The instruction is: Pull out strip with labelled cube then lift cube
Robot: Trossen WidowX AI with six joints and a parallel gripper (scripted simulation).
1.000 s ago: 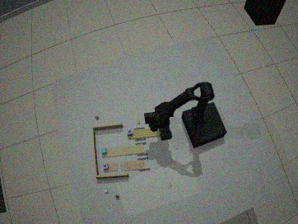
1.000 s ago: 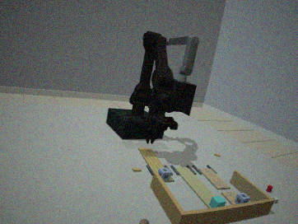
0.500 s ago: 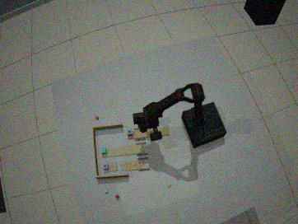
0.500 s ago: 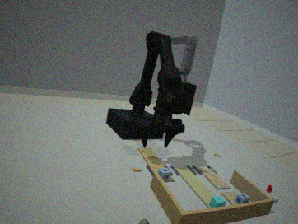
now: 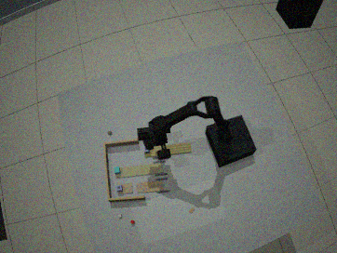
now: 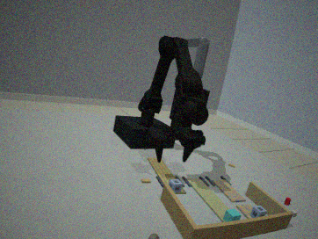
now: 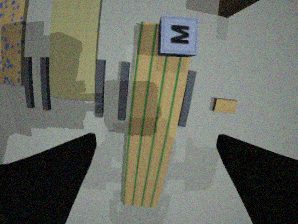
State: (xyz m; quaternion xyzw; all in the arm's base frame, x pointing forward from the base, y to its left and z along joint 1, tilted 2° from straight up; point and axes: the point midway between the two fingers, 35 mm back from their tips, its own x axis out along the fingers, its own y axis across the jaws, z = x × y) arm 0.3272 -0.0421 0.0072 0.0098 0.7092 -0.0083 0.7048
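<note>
A tan strip with green lines looks unbroken and reaches well past its dark guide bars toward the arm base. A pale blue cube marked M sits on its far end. My gripper is open and empty above the strip, on the base side of the cube. A plain yellow strip carries a teal cube. A blue-speckled strip has a gap; its far piece carries another blue labelled cube.
A low wooden wall surrounds the strips' far ends on three sides. Dark guide bars flank the strips. A small tan block lies beside the green-lined strip. A red piece lies outside the wall.
</note>
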